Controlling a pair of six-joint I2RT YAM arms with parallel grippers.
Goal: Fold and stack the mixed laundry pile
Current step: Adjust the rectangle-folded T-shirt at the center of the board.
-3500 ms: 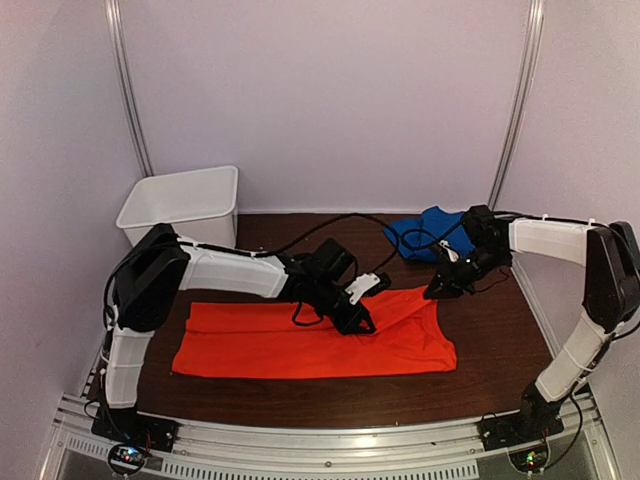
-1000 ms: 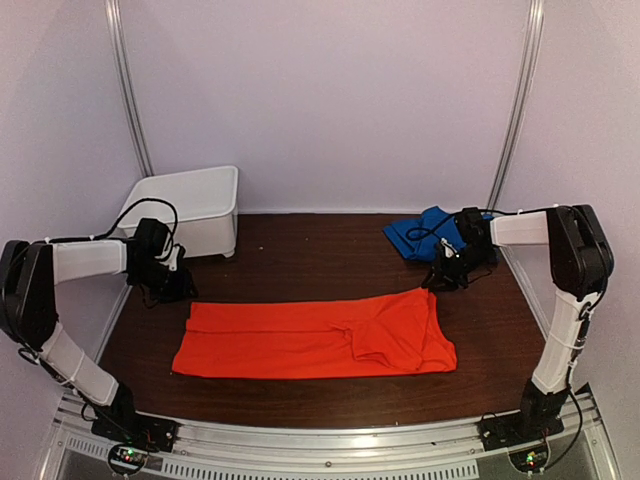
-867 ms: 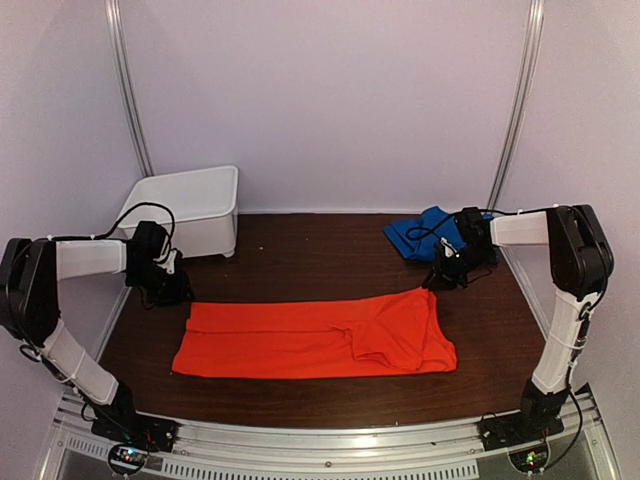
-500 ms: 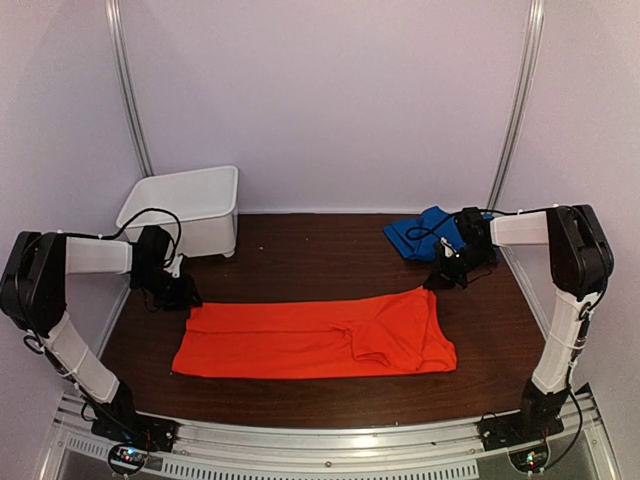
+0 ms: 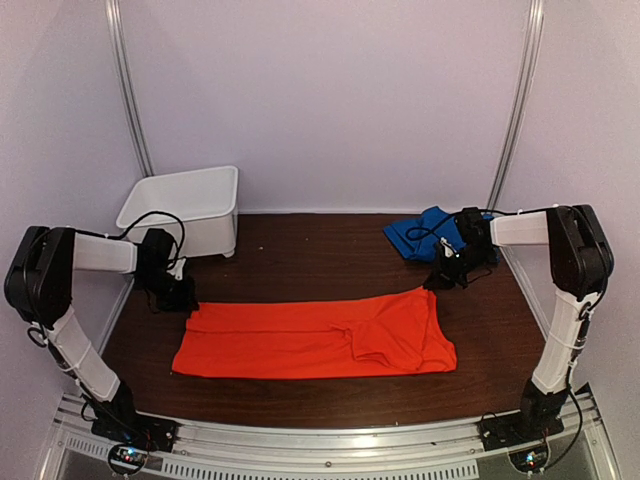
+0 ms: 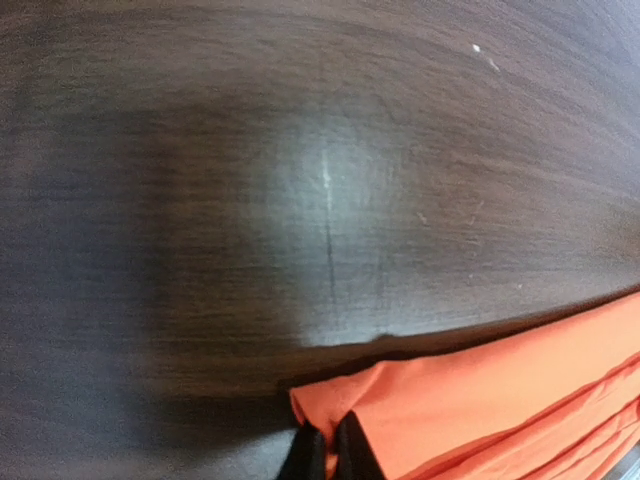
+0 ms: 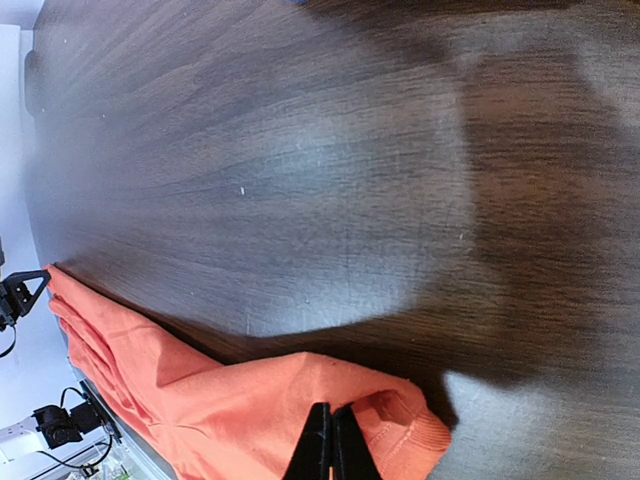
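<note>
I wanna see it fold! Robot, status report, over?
Left end effector, right end effector: each shut on an orange T-shirt far corner. Shirt flat. Blue garment aside, not blocking.

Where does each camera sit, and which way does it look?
Top external: above and behind, looking down at the table; left arm and right arm show.
Left wrist: on the left arm, facing down; left end effector pinches a corner of the orange-red T-shirt.
Right wrist: on the right arm, facing down; right end effector grips another corner.
Shared: every view shows the T-shirt.
</note>
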